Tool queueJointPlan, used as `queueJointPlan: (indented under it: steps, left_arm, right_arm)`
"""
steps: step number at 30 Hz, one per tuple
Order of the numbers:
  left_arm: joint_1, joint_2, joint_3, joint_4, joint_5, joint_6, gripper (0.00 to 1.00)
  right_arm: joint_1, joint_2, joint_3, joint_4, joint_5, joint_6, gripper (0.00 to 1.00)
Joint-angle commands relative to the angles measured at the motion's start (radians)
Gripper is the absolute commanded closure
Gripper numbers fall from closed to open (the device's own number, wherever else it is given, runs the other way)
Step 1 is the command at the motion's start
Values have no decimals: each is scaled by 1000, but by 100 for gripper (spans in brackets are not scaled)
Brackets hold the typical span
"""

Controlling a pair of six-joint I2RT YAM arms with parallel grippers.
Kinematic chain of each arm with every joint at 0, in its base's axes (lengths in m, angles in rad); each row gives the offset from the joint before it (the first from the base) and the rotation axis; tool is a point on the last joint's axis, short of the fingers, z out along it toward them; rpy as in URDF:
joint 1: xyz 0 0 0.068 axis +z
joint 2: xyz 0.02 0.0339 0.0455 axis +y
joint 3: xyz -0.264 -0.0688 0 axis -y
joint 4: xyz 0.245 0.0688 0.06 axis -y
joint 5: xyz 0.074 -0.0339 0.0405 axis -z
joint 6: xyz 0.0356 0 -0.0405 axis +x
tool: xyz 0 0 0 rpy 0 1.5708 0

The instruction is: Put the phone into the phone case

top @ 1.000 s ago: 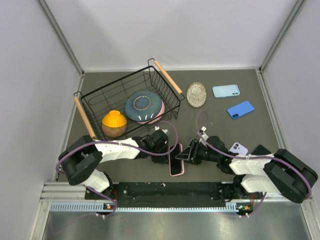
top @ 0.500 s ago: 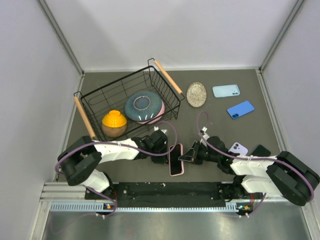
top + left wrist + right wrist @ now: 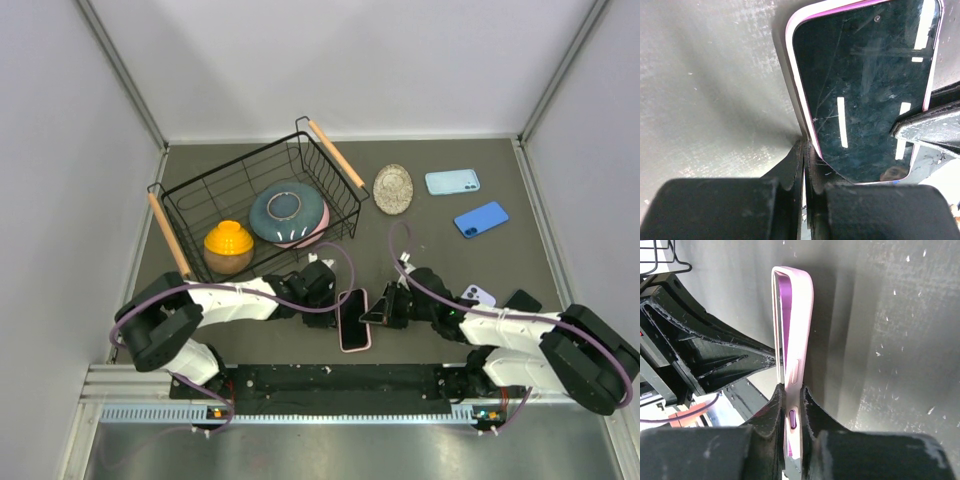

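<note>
Phone (image 3: pixel 352 318): flat and screen-up on the dark worktop (image 3: pixel 440 240), near the front edge, right between the two arms.
Phone case (image 3: pixel 802 325): pink, and its rim shows around the phone's glass; from the right wrist it is seen edge-on.
Left end effector (image 3: pixel 803 147): clenched tight with nothing between the fingers, tips butted against the case's left edge.
Right end effector (image 3: pixel 791 395): pinching the case's right edge, gripped firmly.
Wire basket (image 3: pixel 200 200): farther back, well apart from the phone.
</note>
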Motion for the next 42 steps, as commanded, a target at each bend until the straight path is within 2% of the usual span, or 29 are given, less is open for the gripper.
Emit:
queueJointPlan:
  steps: [1,2,5,6,7,9,13,19,23,27,31,38,42]
  left_arm:
    - [-5,-49,-6,-16,-29,-1,93]
    - [-5,-72,-1,-28,-36,5,91]
    - [-1,-141,19,-131,-127,16,75]
    - [0,-164,20,-144,-128,20,55]
    - [3,-190,17,-157,-156,23,50]
    - [5,-276,13,-151,-125,29,38]
    - [6,-402,-6,-112,-49,39,20]
    - [9,-522,-7,-42,30,75,19]
    - [9,-577,-30,25,82,56,20]
    - [9,-600,-116,237,169,-6,20]
    - [9,-588,-162,399,286,-47,21]
    - [9,-548,-156,441,290,-50,31]
    - [9,-496,-159,492,327,-72,28]
  right_arm:
    - [8,7,40,23,9,-46,100]
    - [8,2,38,29,6,-46,100]
    - [8,-21,54,3,-2,-63,100]
    - [8,-50,58,-8,1,-69,100]
    - [6,-71,58,-14,7,-71,100]
    - [8,-146,52,-21,6,-69,100]
    - [8,-301,37,-40,14,-54,100]
    - [6,-510,8,43,-35,19,100]
    - [6,-610,-8,92,-13,53,100]
    - [6,-634,-40,184,-34,94,100]
    - [8,-618,-116,372,-57,176,100]
    - [11,-610,-115,377,-82,151,100]
    - [11,-621,-129,410,-80,159,100]
